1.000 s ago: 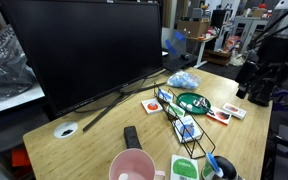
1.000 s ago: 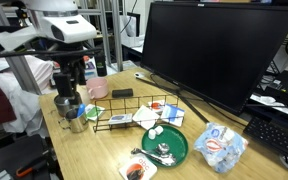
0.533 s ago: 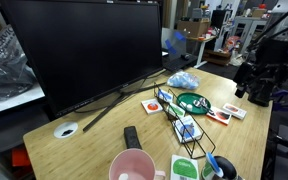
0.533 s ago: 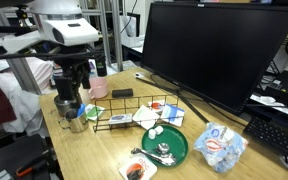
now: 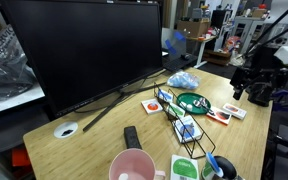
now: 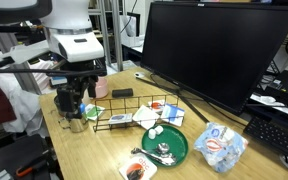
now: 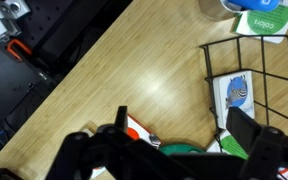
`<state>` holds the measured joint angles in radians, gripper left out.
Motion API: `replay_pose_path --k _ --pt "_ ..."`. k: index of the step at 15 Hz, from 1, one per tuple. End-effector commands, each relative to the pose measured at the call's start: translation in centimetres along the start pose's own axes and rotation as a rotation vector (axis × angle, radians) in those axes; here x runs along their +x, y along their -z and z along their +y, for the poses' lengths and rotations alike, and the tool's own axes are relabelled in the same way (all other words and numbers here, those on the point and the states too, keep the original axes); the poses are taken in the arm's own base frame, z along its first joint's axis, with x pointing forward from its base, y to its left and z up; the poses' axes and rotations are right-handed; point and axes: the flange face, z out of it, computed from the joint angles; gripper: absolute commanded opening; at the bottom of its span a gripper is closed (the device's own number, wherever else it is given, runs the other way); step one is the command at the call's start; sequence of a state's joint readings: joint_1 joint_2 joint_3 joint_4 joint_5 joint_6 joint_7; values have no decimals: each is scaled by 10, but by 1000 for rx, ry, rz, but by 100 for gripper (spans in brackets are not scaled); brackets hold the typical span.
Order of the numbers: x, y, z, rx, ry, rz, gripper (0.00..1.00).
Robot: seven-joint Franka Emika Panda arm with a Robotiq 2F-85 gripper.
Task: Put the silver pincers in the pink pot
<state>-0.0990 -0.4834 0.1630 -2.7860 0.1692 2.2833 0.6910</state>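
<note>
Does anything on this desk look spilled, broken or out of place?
Nothing looks spilled or broken. Mildly odd: small shiny silver items lie on the round green plate, and a crumpled clear plastic bag sits beside it.

Lab or robotics workshop, we judge. Landmark: a large dark monitor [image 5: 84, 50] on a wooden desk [image 5: 94, 150]. Beyond the monitor we note cluttered benches and boxes [image 5: 199, 25]. Beside it lies a keyboard [image 6: 280, 135], and behind it we see metal framing [image 6: 112, 25].
</note>
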Motion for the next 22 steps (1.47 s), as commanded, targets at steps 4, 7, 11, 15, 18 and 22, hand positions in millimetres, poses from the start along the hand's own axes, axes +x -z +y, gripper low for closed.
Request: replay_pose_path --k 4,7,11,15,18,22 --pt "34 -47 11 -75 -172 67 100" --pt "43 -76 14 -103 -233 93 100" --pt "41 -79 12 -112 -224 69 100" --pt "41 -77 12 -108 -224 73 100" --pt "56 -89 16 -104 -244 42 100" --pt "83 -105 24 -104 -265 9 100"
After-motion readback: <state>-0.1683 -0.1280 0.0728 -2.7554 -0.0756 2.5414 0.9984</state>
